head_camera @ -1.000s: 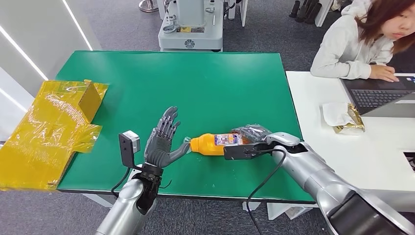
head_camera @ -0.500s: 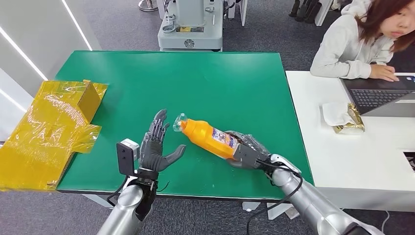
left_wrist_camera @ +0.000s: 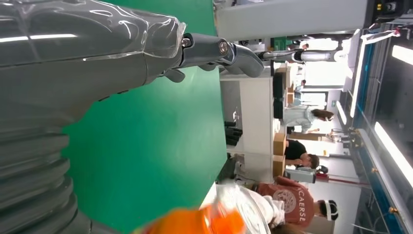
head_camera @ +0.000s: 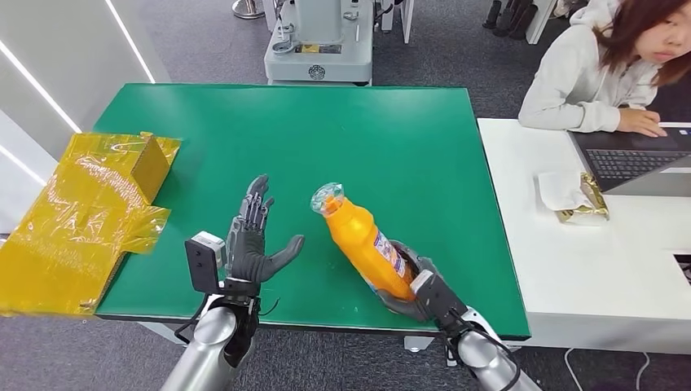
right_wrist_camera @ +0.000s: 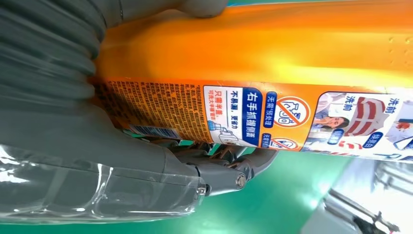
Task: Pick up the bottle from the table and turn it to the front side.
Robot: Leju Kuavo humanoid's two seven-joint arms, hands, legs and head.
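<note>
An orange bottle [head_camera: 364,242] with a clear cap and a printed label is lifted off the green table [head_camera: 342,138], tilted with its cap toward the far left. My right hand [head_camera: 415,292] grips its lower end near the table's front edge. In the right wrist view the fingers [right_wrist_camera: 229,165] wrap under the bottle [right_wrist_camera: 272,58], whose label faces the camera. My left hand [head_camera: 254,240] stands open, fingers spread and pointing away, just left of the bottle and apart from it. The bottle's orange body [left_wrist_camera: 195,222] and the left hand [left_wrist_camera: 87,53] also show in the left wrist view.
A box covered in yellow film hangs over the table's left edge. A white desk [head_camera: 587,269] adjoins on the right, with a laptop [head_camera: 631,159], a snack packet [head_camera: 583,199] and a seated person [head_camera: 607,69]. A grey machine base [head_camera: 318,49] stands behind the table.
My right hand has lifted the bottle off the table and swung it from lying sideways to steeply tilted, drawing back toward the front edge. The left hand has drifted slightly left and nearer.
</note>
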